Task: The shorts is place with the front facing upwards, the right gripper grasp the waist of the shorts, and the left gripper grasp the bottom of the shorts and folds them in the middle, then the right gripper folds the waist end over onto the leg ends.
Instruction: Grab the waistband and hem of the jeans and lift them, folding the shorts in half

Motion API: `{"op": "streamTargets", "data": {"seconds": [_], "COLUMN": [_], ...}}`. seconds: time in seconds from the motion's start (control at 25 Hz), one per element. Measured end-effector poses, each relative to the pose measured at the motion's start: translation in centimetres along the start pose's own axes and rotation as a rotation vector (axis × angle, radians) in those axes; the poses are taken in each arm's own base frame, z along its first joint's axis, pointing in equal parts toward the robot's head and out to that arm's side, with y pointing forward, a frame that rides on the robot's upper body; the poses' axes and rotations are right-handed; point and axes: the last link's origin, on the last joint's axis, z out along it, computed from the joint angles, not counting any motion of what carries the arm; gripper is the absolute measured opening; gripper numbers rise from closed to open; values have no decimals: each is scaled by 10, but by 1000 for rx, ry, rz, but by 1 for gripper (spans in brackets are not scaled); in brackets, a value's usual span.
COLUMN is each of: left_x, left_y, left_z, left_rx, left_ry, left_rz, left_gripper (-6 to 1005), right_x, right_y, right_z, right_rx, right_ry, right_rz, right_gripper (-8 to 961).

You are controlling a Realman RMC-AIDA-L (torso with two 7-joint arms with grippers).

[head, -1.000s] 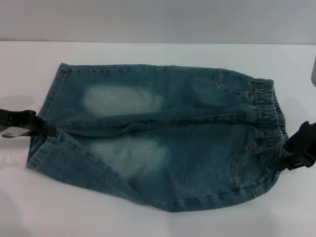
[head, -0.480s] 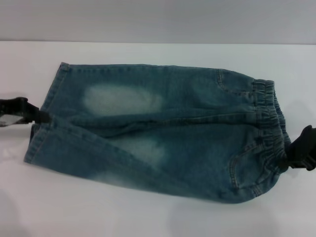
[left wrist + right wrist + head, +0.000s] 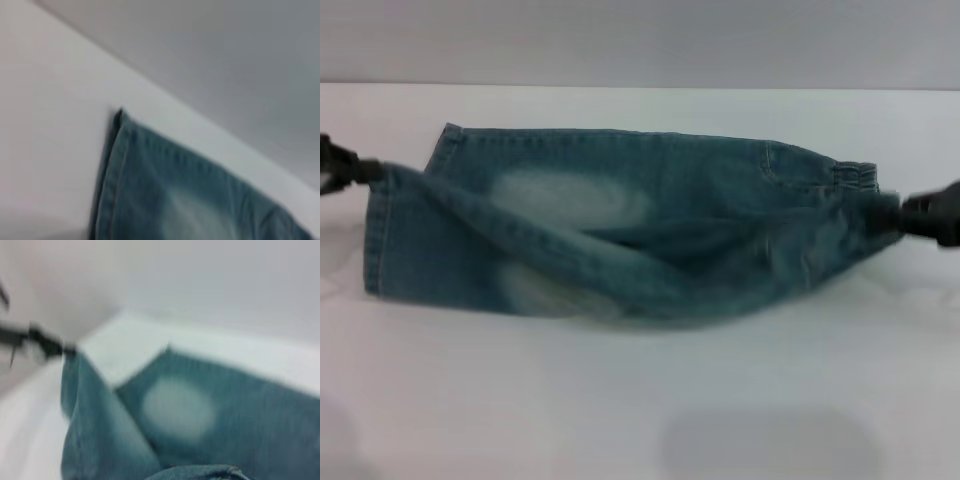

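**Denim shorts lifted at both ends above the white table**

The left gripper (image 3: 360, 170) is clenched on the bottom of the shorts (image 3: 378, 232), raising the near leg's hem. The right gripper (image 3: 905, 212) pinches the waist of the shorts (image 3: 855, 190). The denim shorts (image 3: 620, 235) stretch between them, near half raised, far leg flat on the white table (image 3: 640, 400).

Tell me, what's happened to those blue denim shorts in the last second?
The left gripper and right gripper have lifted the near half of the blue denim shorts off the white table and carried it toward the far half. The far half lies flat as before.
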Motion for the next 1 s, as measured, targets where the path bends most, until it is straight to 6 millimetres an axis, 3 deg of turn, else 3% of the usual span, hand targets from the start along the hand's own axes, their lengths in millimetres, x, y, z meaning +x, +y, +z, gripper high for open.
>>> {"op": "streamTargets", "data": {"seconds": [0.12, 0.32, 0.56, 1.0], "left_x": [5, 11, 13, 10], "left_y": [1, 1, 3, 5], "left_z": [0, 6, 20, 44], "left_rx": [-16, -34, -25, 26], "left_ry": [48, 155, 220, 265], "left_rz": [-9, -13, 18, 116], "left_gripper": [86, 88, 91, 96], "right_x": [4, 16, 22, 30], "right_y": [-3, -7, -19, -36], "right_z": [0, 23, 46, 51], "right_rx": [28, 88, 192, 333], "right_ry": [-149, -324, -382, -432], "right_rz": [60, 135, 167, 193], "right_gripper": [11, 14, 18, 24]}}
